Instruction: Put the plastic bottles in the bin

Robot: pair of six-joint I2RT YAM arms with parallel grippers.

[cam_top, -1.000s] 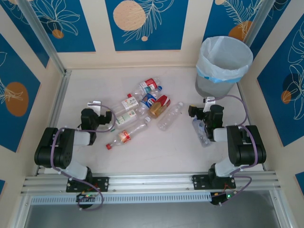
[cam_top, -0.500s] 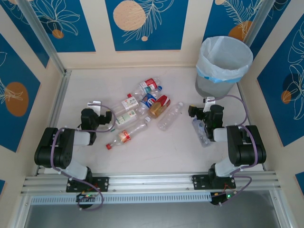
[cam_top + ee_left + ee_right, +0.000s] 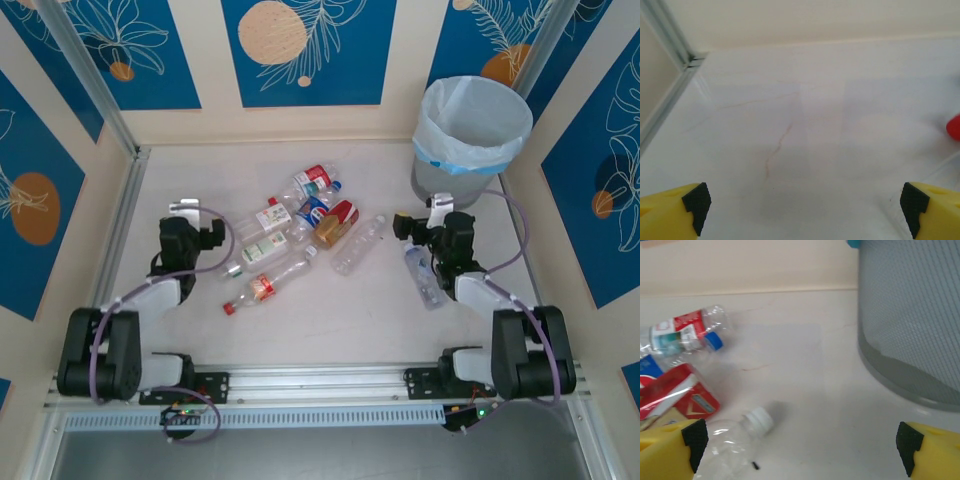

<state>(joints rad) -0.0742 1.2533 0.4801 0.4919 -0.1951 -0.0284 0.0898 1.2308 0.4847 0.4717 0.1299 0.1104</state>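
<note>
Top external view: the left gripper [image 3: 188,222] is hovering near the table's [image 3: 330,320] left edge, its jaws spread wide and holding nothing. The plastic bottles [image 3: 300,225] are lying clustered mid-table. One lone bottle [image 3: 424,278] is lying just beside the right gripper [image 3: 412,226], whose jaws are also gaping empty. The bin [image 3: 445,180] is standing in the far right corner.

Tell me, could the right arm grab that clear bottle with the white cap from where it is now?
Probably yes. The right claw is open, and the clear bottle lies just ahead and a little left, with bare table between. The bin stands off to the other side.
</note>
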